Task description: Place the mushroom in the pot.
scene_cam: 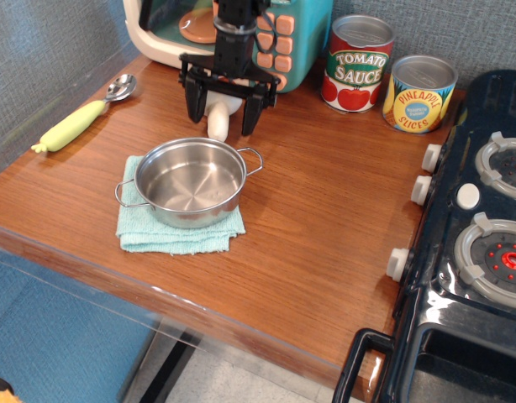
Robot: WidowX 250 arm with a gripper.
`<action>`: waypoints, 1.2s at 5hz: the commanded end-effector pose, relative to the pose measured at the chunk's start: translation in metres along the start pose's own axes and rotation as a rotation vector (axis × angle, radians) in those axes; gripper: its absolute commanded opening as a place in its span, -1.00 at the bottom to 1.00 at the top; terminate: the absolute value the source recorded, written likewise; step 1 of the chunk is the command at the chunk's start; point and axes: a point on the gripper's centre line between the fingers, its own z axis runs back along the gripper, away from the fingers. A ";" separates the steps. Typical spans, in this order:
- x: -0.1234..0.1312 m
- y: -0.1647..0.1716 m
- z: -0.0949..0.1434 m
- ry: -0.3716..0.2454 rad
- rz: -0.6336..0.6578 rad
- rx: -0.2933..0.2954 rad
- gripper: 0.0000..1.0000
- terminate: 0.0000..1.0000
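You have a warm brown wooden countertop (325, 210) to work on, with the black toy stove (476, 252) along its right edge and the cream-and-teal toy microwave (266, 42) at the back. Two printed cans, tomato sauce (357, 63) and pineapple slices (419, 93), stand well clear to the right, so they should not crowd your path.

The small shiny stainless-steel pot (191, 182) with wire loop handles sits empty on a folded pale-green cloth (178, 231), which probably keeps it from sliding when something drops in. Your black two-fingered gripper (223, 113) hangs just behind the pot, fingers spread wide to either side of the white-stemmed toy mushroom (218, 124). The mushroom lies on the wood, stem end toward the pot; its cap is mostly hidden by the gripper, so whether a finger touches it is hard to say. You appear set to close on it. The yellow-green-handled spoon (81, 117) lies far left, out of the way.
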 end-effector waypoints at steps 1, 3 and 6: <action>0.010 0.009 0.035 -0.099 -0.020 -0.026 -1.00 -1.00; -0.026 0.032 0.102 -0.243 -0.084 -0.130 -1.00 -1.00; -0.094 0.039 0.070 -0.154 -0.266 -0.096 -1.00 -1.00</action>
